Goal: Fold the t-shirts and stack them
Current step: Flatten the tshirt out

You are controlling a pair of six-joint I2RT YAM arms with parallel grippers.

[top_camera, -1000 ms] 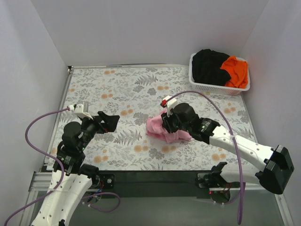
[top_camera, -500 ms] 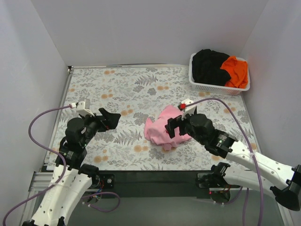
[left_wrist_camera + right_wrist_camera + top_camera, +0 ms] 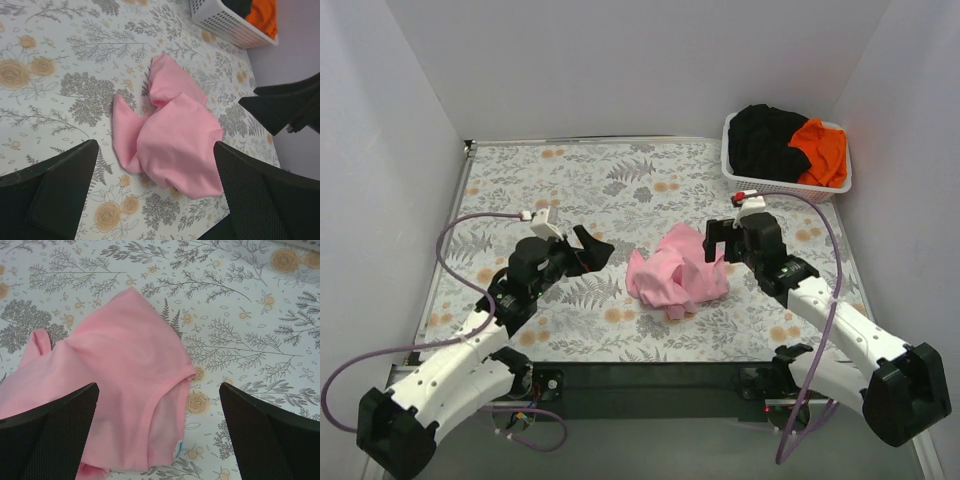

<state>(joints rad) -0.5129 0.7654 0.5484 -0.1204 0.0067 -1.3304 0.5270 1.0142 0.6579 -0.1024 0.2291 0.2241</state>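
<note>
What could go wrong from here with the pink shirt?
1. The pink t-shirt lies crumpled in a heap with its layers overlapping. A pinch could catch several layers instead of one hem, so it may not spread flat.
2. The left hand and right hand are both open, flanking the heap and facing each other. If they reach in together, they could collide over the cloth.

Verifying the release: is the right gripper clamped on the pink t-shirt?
No, the right gripper hangs open above the pink t-shirt, which lies loose and crumpled on the table.
</note>
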